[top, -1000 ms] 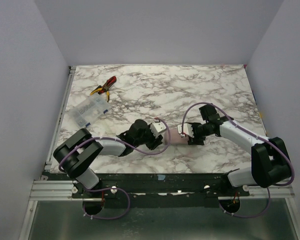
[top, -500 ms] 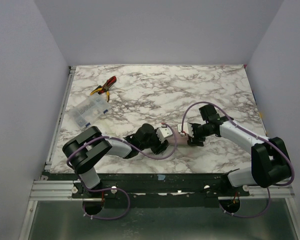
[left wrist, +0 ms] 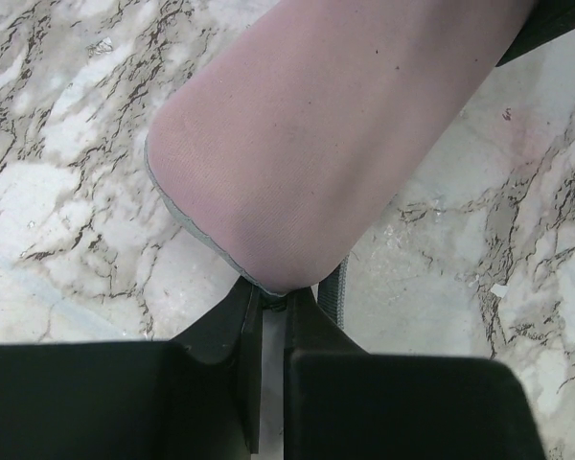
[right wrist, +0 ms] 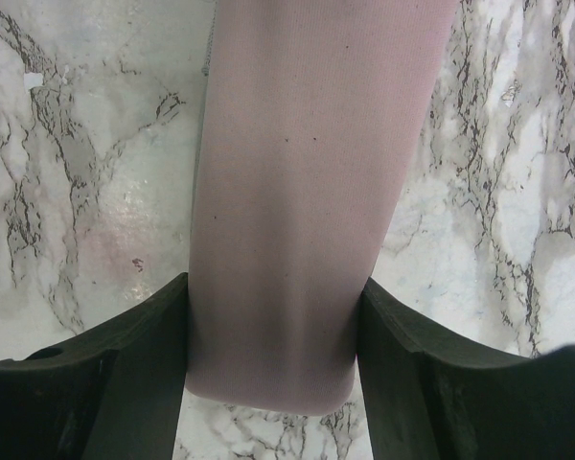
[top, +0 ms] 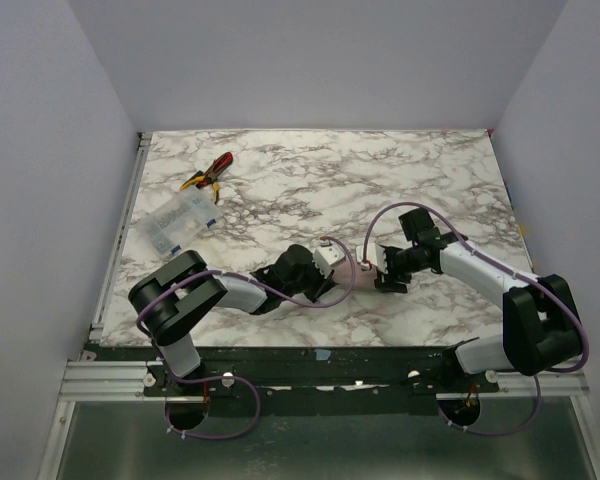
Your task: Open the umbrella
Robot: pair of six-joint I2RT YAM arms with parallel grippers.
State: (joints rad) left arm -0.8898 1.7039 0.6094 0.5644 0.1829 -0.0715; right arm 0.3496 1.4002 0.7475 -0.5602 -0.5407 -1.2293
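Note:
The umbrella [top: 359, 276] lies folded on the marble table, a pale pink-lavender bundle between my two grippers. In the left wrist view the umbrella [left wrist: 316, 144] fills the upper frame, and my left gripper [left wrist: 273, 299] is shut on the grey-hemmed tip of its cover, with a grey strap [left wrist: 333, 292] hanging beside it. In the right wrist view the umbrella [right wrist: 297, 172] runs up the middle, and my right gripper [right wrist: 271, 302] is shut on its body, one black finger [right wrist: 153, 335] pressed to each side. From above, the left gripper [top: 333, 272] and right gripper [top: 377, 268] hold opposite ends.
Red-and-yellow pliers [top: 208, 175] lie at the far left of the table [top: 310, 180]. A clear plastic box [top: 178, 222] sits in front of them near the left edge. Grey walls stand on three sides.
My left arm has reached right to the umbrella's end and its jaws have shut on the tip. The right arm and the umbrella have stayed in place.

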